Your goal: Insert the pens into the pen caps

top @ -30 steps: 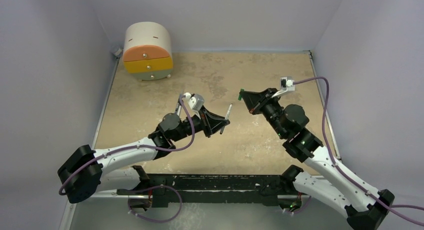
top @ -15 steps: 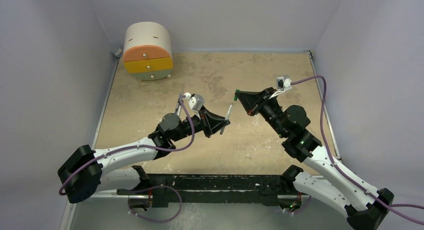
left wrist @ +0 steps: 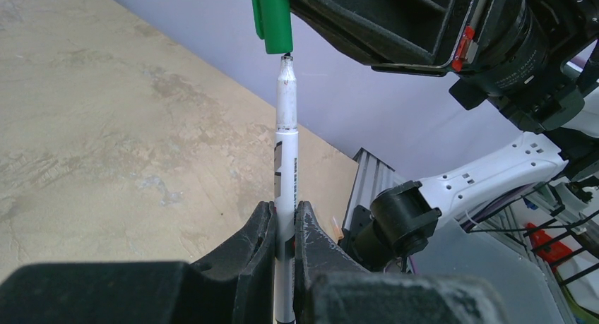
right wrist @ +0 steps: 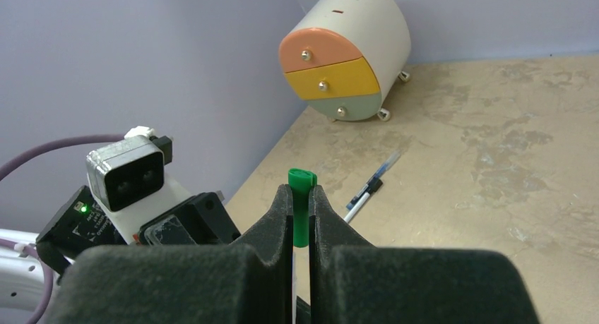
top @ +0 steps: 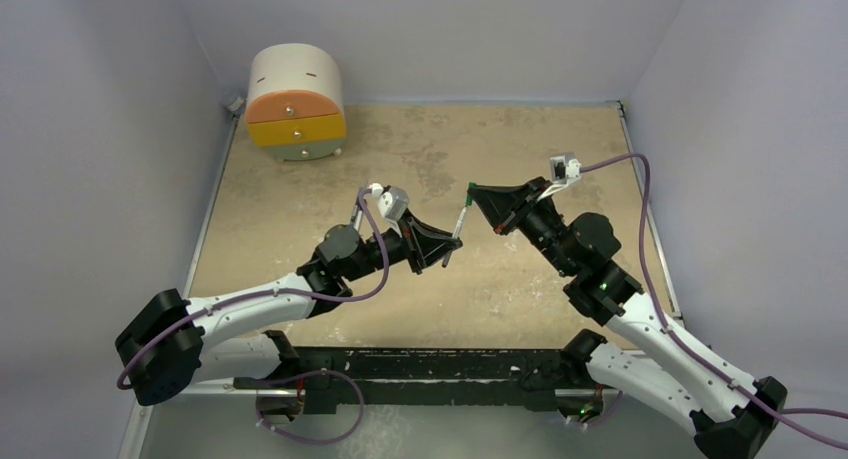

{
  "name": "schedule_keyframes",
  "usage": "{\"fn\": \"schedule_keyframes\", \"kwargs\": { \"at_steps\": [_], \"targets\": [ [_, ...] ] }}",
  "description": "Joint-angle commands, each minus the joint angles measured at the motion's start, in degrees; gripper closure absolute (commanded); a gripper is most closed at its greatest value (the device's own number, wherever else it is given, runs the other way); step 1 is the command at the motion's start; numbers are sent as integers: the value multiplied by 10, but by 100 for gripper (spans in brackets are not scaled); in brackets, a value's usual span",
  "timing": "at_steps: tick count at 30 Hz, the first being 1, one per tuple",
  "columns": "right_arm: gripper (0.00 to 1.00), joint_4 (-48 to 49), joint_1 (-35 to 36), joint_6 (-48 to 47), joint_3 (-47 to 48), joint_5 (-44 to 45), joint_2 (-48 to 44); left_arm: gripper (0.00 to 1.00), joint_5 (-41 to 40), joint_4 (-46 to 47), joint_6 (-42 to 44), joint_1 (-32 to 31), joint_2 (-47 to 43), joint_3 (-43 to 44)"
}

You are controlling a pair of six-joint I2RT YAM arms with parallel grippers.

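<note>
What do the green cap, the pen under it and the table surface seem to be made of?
The green cap: likely plastic; smooth, even colour, slight sheen.
The pen: probably plastic; matt white barrel with black print, greyish cone at the tip.
The table surface: unclear, maybe coated board; matt beige, mottled and scuffed.

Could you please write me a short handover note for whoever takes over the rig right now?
Left gripper: shut on a pen.
Right gripper: shut on the green cap, its mouth at the pen's tip.
Done: pen and cap lined up, not seated.
Left: push them together, then cap the two more pens lying on the table near the drawer unit; their caps are unclear.
</note>
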Motion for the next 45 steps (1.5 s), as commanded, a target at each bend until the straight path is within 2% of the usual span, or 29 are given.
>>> {"fn": "schedule_keyframes", "kwargs": {
  "at_steps": [1, 21, 27, 35, 40, 41, 43, 45],
  "targets": [
    [100, 38, -2, -9, 1, -17, 0, 100, 6, 22, -5, -2, -10, 27],
    [100, 44, -2, 0, -6, -43, 0, 100, -21, 16, 1, -2, -23, 20],
    [100, 56, -2, 15, -24, -52, -14, 100, -61, 46, -2, -2, -15, 20],
    [100, 77, -2, 32, -51, -58, -19, 100, -55, 110, -4, -2, 23, 59],
    [100, 68, -2, 23, -49, -53, -25, 100, -37, 111, 14, -2, 37, 80],
    [97, 58, -1, 17, -43, -47, -28, 100, -25, 105, 18, -2, 38, 85],
    [83, 38, -2, 4, -30, -37, -36, 100, -5, 87, 27, -2, 40, 93],
    [73, 20, -2, -10, -17, -29, -42, 100, 8, 67, 35, -2, 40, 97]
  ]
}}
